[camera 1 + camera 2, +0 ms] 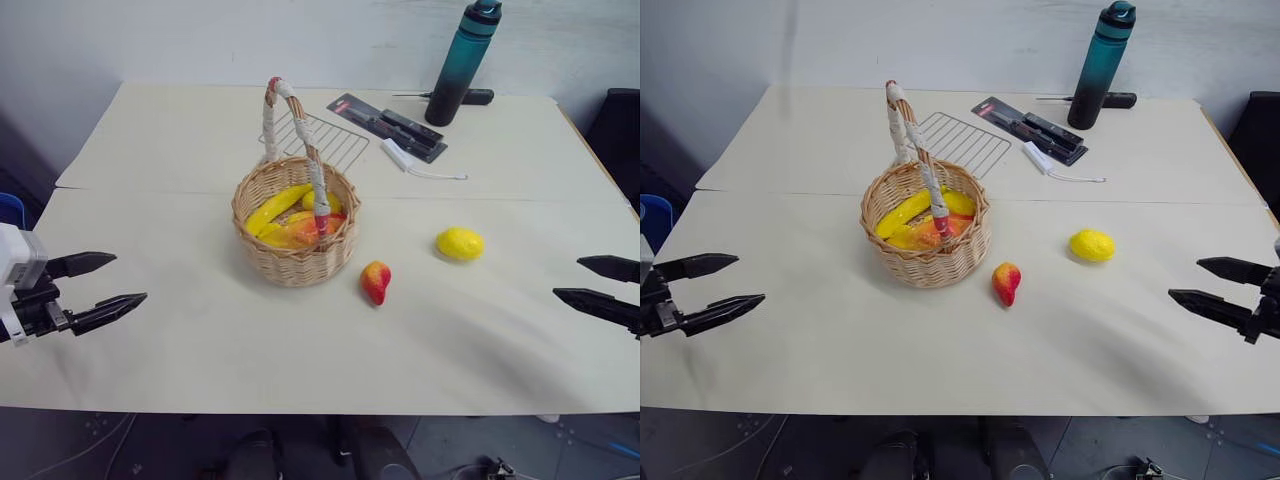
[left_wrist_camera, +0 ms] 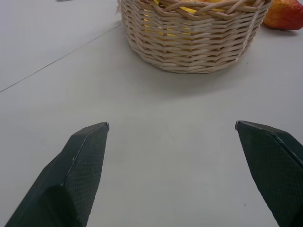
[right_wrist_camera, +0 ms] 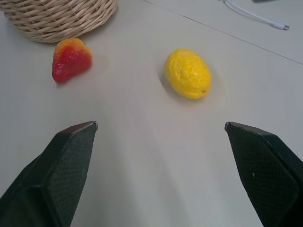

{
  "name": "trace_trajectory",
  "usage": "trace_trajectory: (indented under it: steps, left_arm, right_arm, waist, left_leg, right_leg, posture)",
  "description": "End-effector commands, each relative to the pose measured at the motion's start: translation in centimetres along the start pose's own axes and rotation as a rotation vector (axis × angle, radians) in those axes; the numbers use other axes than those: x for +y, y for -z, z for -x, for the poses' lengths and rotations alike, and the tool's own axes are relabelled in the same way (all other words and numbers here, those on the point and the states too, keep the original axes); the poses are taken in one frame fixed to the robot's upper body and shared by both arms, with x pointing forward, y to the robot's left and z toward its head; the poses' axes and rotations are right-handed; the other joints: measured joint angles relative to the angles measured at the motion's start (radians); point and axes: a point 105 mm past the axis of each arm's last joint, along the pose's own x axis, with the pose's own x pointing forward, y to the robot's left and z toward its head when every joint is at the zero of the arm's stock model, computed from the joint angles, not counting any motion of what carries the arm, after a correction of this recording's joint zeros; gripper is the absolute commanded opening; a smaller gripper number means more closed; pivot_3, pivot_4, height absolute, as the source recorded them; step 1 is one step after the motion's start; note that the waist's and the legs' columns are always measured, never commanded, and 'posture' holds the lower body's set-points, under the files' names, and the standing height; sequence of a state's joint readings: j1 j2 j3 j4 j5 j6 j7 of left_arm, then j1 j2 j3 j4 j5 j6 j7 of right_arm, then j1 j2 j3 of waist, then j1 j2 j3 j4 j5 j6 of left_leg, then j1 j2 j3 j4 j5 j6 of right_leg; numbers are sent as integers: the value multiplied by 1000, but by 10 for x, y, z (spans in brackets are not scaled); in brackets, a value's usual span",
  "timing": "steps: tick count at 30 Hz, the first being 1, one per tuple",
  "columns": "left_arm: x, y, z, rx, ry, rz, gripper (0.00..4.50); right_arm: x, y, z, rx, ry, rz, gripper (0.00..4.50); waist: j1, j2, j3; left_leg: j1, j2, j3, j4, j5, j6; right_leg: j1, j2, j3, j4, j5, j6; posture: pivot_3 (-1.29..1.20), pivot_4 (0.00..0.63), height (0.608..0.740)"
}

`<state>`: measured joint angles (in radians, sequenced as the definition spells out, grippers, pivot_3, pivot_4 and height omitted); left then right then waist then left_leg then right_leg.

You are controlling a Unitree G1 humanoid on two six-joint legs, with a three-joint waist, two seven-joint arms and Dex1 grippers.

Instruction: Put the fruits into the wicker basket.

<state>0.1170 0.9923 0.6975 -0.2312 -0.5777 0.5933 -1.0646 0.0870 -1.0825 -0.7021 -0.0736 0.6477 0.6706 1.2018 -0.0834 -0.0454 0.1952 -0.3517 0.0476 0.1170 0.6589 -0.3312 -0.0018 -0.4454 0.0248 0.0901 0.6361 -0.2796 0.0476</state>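
The round wicker basket (image 1: pixel 296 230) stands mid-table with its tall white-wrapped handle upright; a yellow banana (image 1: pixel 275 206) and orange pieces lie inside. Just right of it on the table lies the red-and-yellow mango (image 1: pixel 376 281), and farther right the yellow lemon (image 1: pixel 460 243). My left gripper (image 1: pixel 108 283) hovers open at the table's left side, well away from the basket. At the right edge my right gripper (image 1: pixel 592 281) is open and empty, with the lemon (image 3: pixel 188 73) and mango (image 3: pixel 71 58) ahead of it.
Behind the basket lies a flat wire rack (image 1: pixel 325 140). A black packaged tool set (image 1: pixel 390 127), a white cable (image 1: pixel 420 166) and a teal water bottle (image 1: pixel 462 63) sit at the back right. The table's front edge runs well clear of both grippers.
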Motion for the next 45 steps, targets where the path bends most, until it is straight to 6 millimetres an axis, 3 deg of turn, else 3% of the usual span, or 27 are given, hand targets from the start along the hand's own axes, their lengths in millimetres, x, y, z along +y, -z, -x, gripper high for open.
trace_trajectory:
  steps: [1,4,7,13,19,22,24,33,37,43,45]
  left_arm:
    - [0,-12,1,-19,3,-37,4500]
    - [0,-15,1,-26,5,-34,4500]
    - [-3,-21,-3,-60,25,-20,4500]
    - [-39,-38,-25,-128,216,14,4500]
    - [-74,-62,-46,-151,404,-67,4500]
    - [-90,-76,-61,-161,488,-150,4500]
    - [-96,-81,-65,-173,525,-168,4500]
    - [-91,-82,-76,-171,530,-194,4500]
    - [-90,-87,-79,-191,525,-210,4500]
    - [-90,-87,-79,-191,513,-220,4500]
    - [-89,-88,-78,-191,509,-223,4500]
  right_arm:
    - [3,0,-2,3,12,41,4456]
    - [3,3,-4,22,20,78,4456]
    - [5,-6,-9,-5,22,97,4456]
    - [24,-30,-32,-47,-67,127,4456]
    - [63,-36,-76,-52,-196,140,4456]
    - [92,-32,-117,-50,-228,110,4456]
    - [101,-31,-138,-56,-194,111,4456]
    - [112,-16,-183,-10,-166,-60,4456]
    - [115,-4,-195,49,-148,-52,4456]
    - [120,-2,-206,55,-152,-6,4456]
    - [116,-3,-210,43,-121,18,4084]
  waist:
    - [0,0,0]
    - [1,0,0]
    - [0,0,0]
    - [-1,0,0]
    - [0,0,0]
    - [-2,-2,0]
    - [-4,-1,0]
    - [0,-1,0]
    - [0,-1,0]
    - [-3,-1,0]
    - [-2,-1,0]
  left_leg:
    - [0,0,0,0,0,0]
    - [0,0,0,0,0,0]
    - [0,0,0,1,0,0]
    - [0,0,0,4,0,0]
    - [0,0,-1,6,2,-2]
    - [0,-1,-2,6,3,-3]
    - [-1,-1,-2,6,4,-4]
    - [-1,-1,-1,6,7,-9]
    - [-2,-1,-1,6,6,-8]
    - [-2,-1,-1,6,6,-8]
    - [-2,-1,0,6,6,-8]
  right_leg:
    - [0,0,0,0,0,0]
    - [0,0,0,0,0,0]
    - [0,0,0,1,0,0]
    - [0,0,0,5,0,0]
    - [0,0,0,8,0,0]
    - [0,1,0,9,0,0]
    - [-1,1,1,9,0,0]
    - [-4,1,1,13,0,-1]
    - [-5,1,1,13,-1,-1]
    - [-6,1,1,13,-1,-1]
    - [-6,1,1,14,-1,-1]
  posture:
    - [0,150,740]
    - [0,150,740]
    - [0,150,740]
    - [0,150,740]
    - [0,150,740]
    - [0,150,740]
    - [0,150,740]
    - [0,150,740]
    - [0,150,740]
    - [0,150,740]
    - [0,150,740]
